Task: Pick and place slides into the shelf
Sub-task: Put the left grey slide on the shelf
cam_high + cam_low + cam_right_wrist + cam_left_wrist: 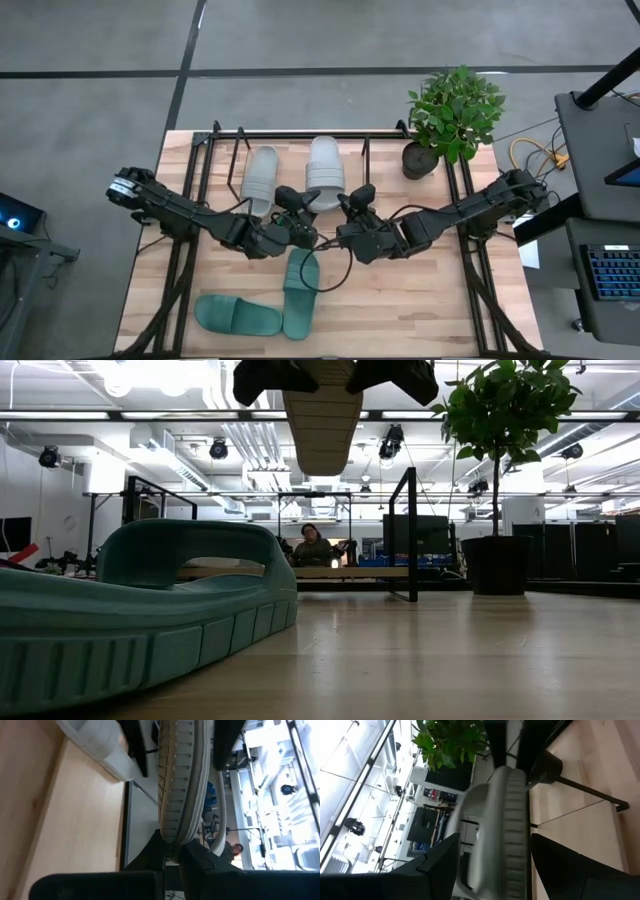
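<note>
From above, the left gripper [291,203] and the right gripper [356,201] meet at the near end of one light grey rubber slide [325,170], which points toward the low black-tube shelf with its pale wooden board [300,142]. A second grey slide [259,178] lies just left of it. Two dark teal slides [300,292] [237,315] rest on the wooden tabletop [420,300] nearer the front. A potted green plant [452,112] stands at the right.

The low view shows the held slide's ribbed sole [322,415] raised above the table. The left wrist view shows dark fingers [437,865] either side of the slide, and the right wrist view shows fingers [200,860] pinching its edge. Both grippers are cut off in the low view.
</note>
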Robot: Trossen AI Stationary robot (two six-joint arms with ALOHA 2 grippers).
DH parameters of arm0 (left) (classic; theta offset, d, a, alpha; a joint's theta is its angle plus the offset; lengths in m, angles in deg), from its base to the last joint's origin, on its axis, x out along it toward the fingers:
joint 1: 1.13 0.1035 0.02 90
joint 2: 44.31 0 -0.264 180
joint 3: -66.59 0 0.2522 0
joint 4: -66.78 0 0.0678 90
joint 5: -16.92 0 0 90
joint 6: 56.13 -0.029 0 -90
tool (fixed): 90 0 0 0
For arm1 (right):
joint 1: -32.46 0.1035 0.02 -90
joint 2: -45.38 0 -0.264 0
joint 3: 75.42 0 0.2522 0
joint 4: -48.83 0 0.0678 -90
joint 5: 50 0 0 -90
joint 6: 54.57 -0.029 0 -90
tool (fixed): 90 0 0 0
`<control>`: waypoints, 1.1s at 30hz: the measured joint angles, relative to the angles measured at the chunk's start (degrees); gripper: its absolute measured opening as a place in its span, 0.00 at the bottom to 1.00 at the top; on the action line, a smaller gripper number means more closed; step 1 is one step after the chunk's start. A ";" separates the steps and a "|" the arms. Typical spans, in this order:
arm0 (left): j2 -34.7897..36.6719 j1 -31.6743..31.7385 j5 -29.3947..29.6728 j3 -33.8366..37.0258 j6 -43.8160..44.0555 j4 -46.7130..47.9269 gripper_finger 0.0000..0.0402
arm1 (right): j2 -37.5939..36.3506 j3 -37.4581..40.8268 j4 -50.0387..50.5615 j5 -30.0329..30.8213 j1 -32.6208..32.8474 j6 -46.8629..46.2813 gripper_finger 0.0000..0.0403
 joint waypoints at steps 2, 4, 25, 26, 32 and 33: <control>0.00 0.27 -0.29 0.00 0.00 -0.09 0.56 | 0.00 0.00 -0.21 -0.23 0.00 -0.06 0.04; 0.00 0.59 -0.61 0.08 -0.01 -0.06 0.55 | 0.00 -0.01 -0.29 -0.31 0.02 -0.08 0.04; -0.02 0.83 -0.97 0.76 1.04 -0.34 0.06 | -0.02 -0.10 -1.65 1.19 0.01 -1.56 0.17; -0.02 0.85 -1.02 0.81 1.19 -0.34 0.06 | 0.00 -0.11 -1.68 2.98 0.13 -1.61 0.19; 0.15 0.90 2.03 1.92 1.29 0.12 0.05 | -1.50 -0.03 -0.23 14.60 0.54 -1.89 0.27; 0.15 0.90 3.18 2.12 1.29 0.54 0.05 | -2.04 0.00 0.75 14.65 0.71 -2.86 0.27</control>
